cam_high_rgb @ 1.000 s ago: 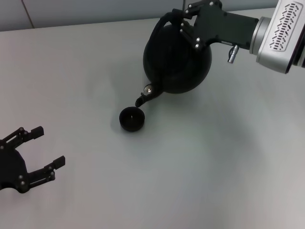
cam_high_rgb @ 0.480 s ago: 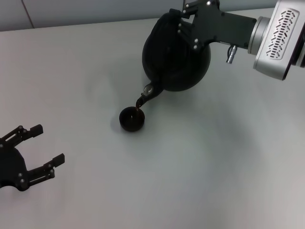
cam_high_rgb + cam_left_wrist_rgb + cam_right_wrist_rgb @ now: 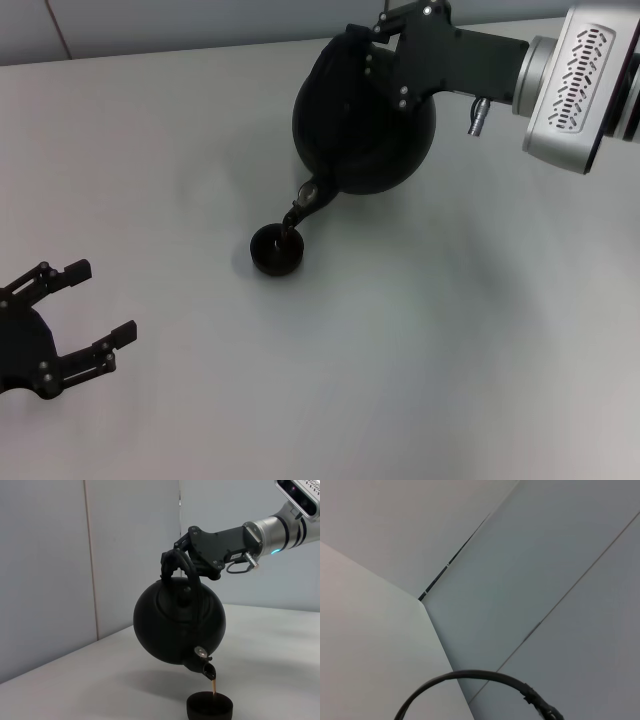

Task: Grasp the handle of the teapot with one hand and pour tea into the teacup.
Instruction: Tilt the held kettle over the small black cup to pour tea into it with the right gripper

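My right gripper [image 3: 372, 48] is shut on the black arched handle [image 3: 176, 565] of the round black teapot [image 3: 362, 125], holding it in the air and tilted spout-down. It also shows in the left wrist view [image 3: 179, 625]. A thin brown stream runs from the spout [image 3: 209, 670] into the small black teacup [image 3: 277, 250], which stands on the table right under the spout; it also shows in the left wrist view [image 3: 209, 707]. My left gripper [image 3: 92, 315] is open and empty at the near left. The right wrist view shows only an arc of the handle [image 3: 470, 676].
The pale grey table [image 3: 420, 340] spreads around the cup. A grey wall [image 3: 50, 555] stands behind the table's far edge.
The teapot has tipped further and shifted slightly left; tea now streams from the spout into the cup. The left arm has not moved.
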Robot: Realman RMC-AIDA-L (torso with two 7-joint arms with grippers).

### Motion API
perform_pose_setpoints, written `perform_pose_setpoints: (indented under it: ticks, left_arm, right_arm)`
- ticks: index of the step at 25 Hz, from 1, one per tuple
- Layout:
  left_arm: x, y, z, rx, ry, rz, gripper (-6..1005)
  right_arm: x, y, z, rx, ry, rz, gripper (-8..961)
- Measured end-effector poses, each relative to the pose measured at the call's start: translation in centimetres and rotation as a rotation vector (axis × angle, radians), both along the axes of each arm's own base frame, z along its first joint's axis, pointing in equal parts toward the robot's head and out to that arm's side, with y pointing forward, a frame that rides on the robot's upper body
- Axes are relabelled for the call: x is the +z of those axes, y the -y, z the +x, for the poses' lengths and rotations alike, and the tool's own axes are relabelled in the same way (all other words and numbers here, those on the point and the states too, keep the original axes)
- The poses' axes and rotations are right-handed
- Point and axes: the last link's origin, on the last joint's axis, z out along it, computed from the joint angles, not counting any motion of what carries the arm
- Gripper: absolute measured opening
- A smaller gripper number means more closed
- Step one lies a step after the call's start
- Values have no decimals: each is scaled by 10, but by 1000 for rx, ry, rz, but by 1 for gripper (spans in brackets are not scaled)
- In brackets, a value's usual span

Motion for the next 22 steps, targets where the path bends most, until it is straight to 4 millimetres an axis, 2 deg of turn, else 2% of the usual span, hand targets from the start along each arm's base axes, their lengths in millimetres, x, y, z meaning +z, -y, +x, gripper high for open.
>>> perform_pose_setpoints:
  ticks: [9,14,22]
  left_arm:
    - [-1,0,0,0,3,-2,861]
    - [0,2,0,1,3,-1,861]
    - [1,2,0,1,4,-1,861]
  right_arm:
    - [-2,1,0,-19,-16,-14,79]
    - [0,0,3,-109,-86,-53,79]
    - [7,6,20,-283,-246,-88,79]
